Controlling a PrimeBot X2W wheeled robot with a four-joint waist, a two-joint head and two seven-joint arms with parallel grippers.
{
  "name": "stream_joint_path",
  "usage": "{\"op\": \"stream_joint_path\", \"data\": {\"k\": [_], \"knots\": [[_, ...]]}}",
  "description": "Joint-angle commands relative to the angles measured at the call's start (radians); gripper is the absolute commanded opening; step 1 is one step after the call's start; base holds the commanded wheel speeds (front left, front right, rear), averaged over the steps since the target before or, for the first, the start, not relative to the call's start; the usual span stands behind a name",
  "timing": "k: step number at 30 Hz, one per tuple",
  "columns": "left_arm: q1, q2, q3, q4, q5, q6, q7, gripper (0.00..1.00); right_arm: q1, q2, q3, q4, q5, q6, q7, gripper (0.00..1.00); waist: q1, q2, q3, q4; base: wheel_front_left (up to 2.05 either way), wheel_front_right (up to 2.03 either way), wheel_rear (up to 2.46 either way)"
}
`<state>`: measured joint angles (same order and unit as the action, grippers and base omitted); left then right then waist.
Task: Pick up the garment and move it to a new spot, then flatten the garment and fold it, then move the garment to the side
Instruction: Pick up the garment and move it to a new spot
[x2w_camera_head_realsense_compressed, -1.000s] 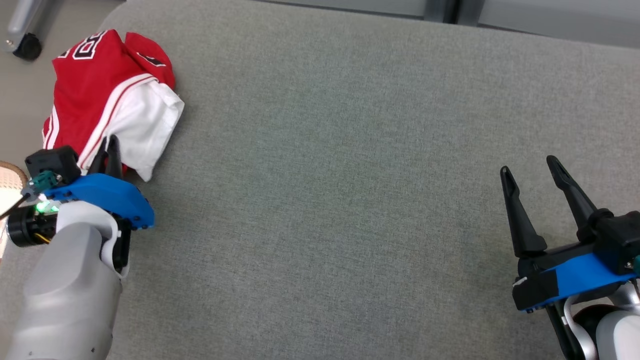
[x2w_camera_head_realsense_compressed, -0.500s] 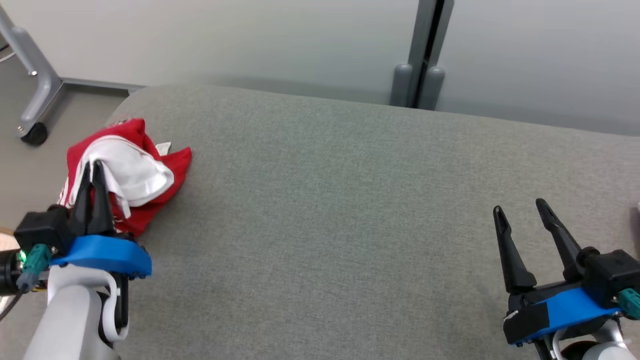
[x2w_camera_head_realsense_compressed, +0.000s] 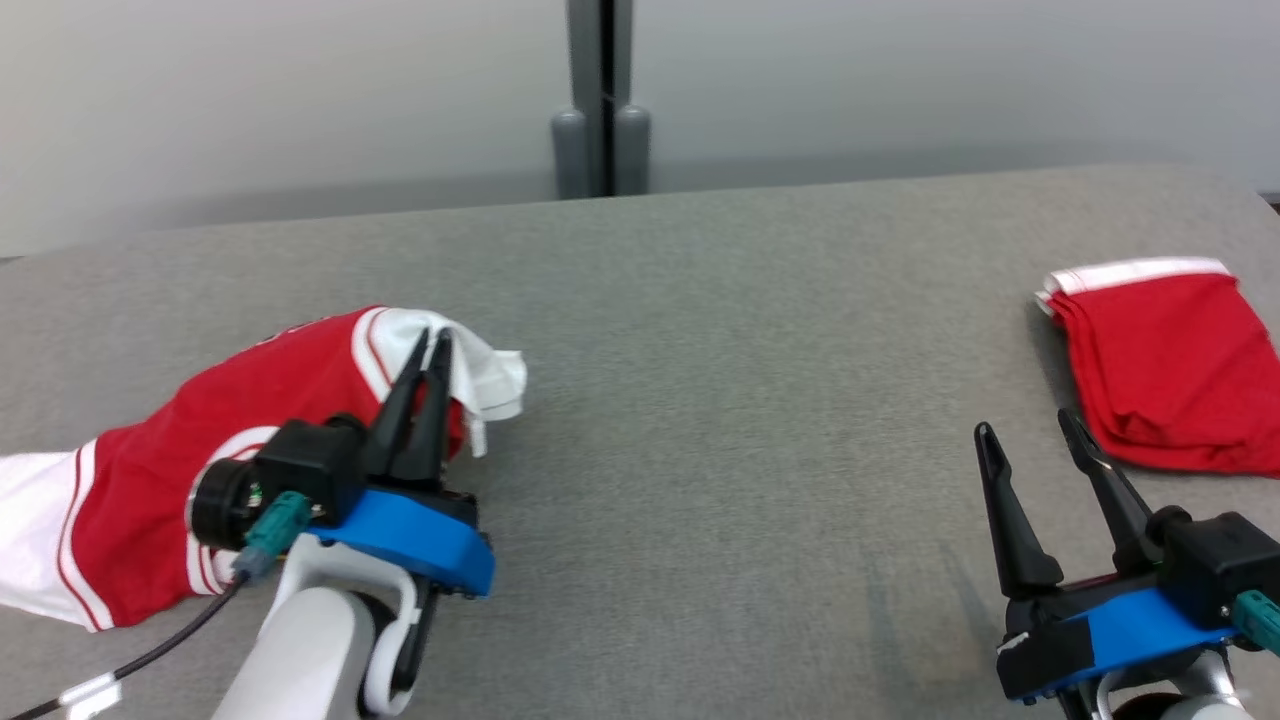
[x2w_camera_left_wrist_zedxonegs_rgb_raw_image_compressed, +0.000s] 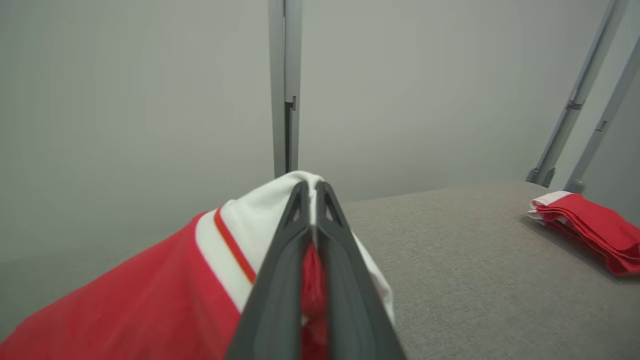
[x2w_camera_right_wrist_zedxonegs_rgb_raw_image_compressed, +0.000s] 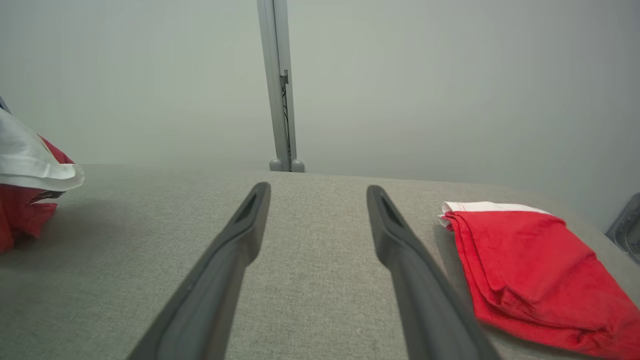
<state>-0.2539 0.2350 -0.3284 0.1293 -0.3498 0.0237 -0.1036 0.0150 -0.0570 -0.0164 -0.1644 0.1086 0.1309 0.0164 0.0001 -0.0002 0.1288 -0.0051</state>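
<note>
**A:** Where's the garment?

**B:** The garment, red with white trim, lies on the left of the table. Its white edge is bunched and raised, and the rest trails off to the left.

**A:** How will it handle?

**B:** I'd judge it light, limp and probably a bit slick. It should drape and crumple rather than keep any shape, and a thin fold could slide out of a pinch.

**A:** And the best place to hold it?

**B:** The trimmed edges and corners, where the cloth is doubled. The left gripper has its jaws pressed together on that white edge, with red cloth caught between them.

**A:** Is one pinch enough?

**B:** It will do for dragging. Flattening likely needs a second corner held well apart from the first.

**A:** And the other arm?

**B:** The right gripper has its jaws spread and holds nothing. It sits near a folded pile on the table's right.
</note>
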Motion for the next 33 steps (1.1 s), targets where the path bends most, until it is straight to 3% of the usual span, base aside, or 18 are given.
{"op": "stream_joint_path", "data": {"k": [1,9,14,18,19,20,28,33], "knots": [[-0.045,-0.019,-0.039,0.012,0.014,-0.027,0.005,0.0,-0.016,0.003,-0.001,0.005,0.008,0.0,-0.012,1.0,-0.0001,0.0002,0.006,-0.059,0.0,0.0,0.0],[-0.16,-0.115,-0.248,0.097,0.065,-0.122,0.032,0.0,-0.025,0.006,-0.009,0.041,0.047,0.0,-0.058,1.0,-0.0001,0.0002,0.109,-0.22,0.0,0.0,0.0],[-0.202,-0.15,-0.352,0.188,0.045,-0.147,0.032,0.0,-0.047,0.006,-0.004,0.069,0.072,0.0,-0.088,1.0,-0.0001,0.0002,0.156,-0.257,0.0,0.0,0.0],[-0.221,-0.16,-0.407,0.257,0.026,-0.152,0.008,0.0,-0.059,0.006,-0.011,0.09,0.077,0.0,-0.103,1.0,-0.0001,0.0002,0.165,-0.247,0.0,0.0,0.0],[-0.227,-0.16,-0.412,0.272,0.026,-0.152,-0.009,0.41,-0.062,0.006,-0.01,0.095,0.077,0.0,-0.104,1.0,-0.0001,0.0002,0.163,-0.24,0.0,0.0,0.0],[-0.225,-0.162,-0.42,0.287,0.021,-0.153,-0.023,1.0,-0.064,0.006,-0.011,0.1,0.074,0.0,-0.105,1.0,-0.0001,0.0002,0.157,-0.231,0.0,0.0,0.0],[-0.228,-0.159,-0.388,0.261,0.011,-0.125,-0.142,1.0,-0.047,0.006,-0.018,0.113,0.056,0.0,-0.086,1.0,-0.0001,0.0002,0.072,-0.142,0.0,0.0,0.0],[-0.175,-0.101,-0.282,0.21,-0.016,-0.058,-0.158,1.0,-0.032,0.006,-0.016,0.103,0.043,0.0,-0.062,1.0,-0.0001,0.0002,0.013,-0.08,0.0,0.0,0.0]]}}
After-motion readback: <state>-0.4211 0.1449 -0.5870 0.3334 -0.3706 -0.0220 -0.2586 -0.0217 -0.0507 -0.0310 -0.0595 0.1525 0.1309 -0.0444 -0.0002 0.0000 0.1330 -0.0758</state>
